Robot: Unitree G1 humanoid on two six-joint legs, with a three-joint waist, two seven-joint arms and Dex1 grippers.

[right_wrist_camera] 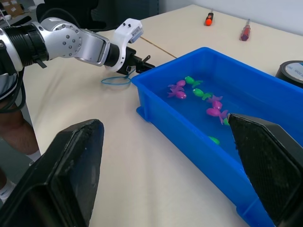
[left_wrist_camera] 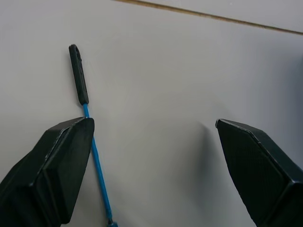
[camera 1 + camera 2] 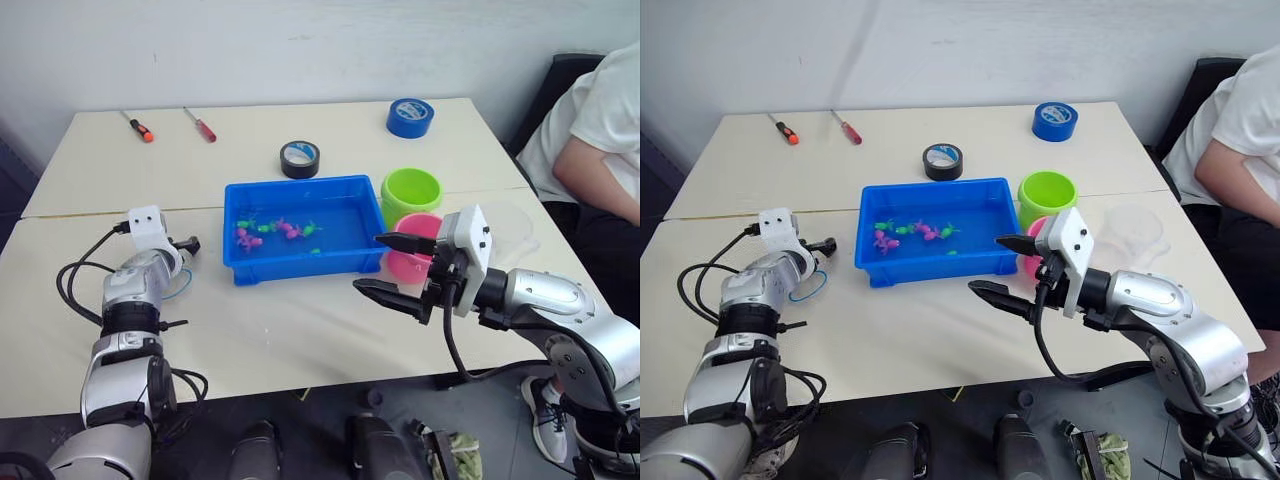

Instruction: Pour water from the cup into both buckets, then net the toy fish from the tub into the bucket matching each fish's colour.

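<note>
Blue tub [image 3: 300,262] set mid-tabletop [image 3: 300,330], pink and green toy fish [image 3: 275,231] held inside. Green bucket [image 3: 411,192] and pink bucket [image 3: 414,262] placed right of tub, clear cup [image 3: 1135,232] seen farther right. Right gripper [image 3: 391,266] spread apart, empty, near tub's right corner. Left gripper [image 3: 187,243] spread apart over net handle [image 2: 79,75], left of tub.

Toward the upper left of the frame two screwdrivers lie on the pale tabletop [image 3: 300,340]: an orange-handled screwdriver [image 3: 139,126] and, near it, a red-handled screwdriver [image 3: 200,125]. A black tape roll [image 3: 300,159] sits near upper centre, a blue tape roll [image 3: 410,117] farther right. A person in a white shirt [image 3: 595,130] sits at the right edge.
</note>
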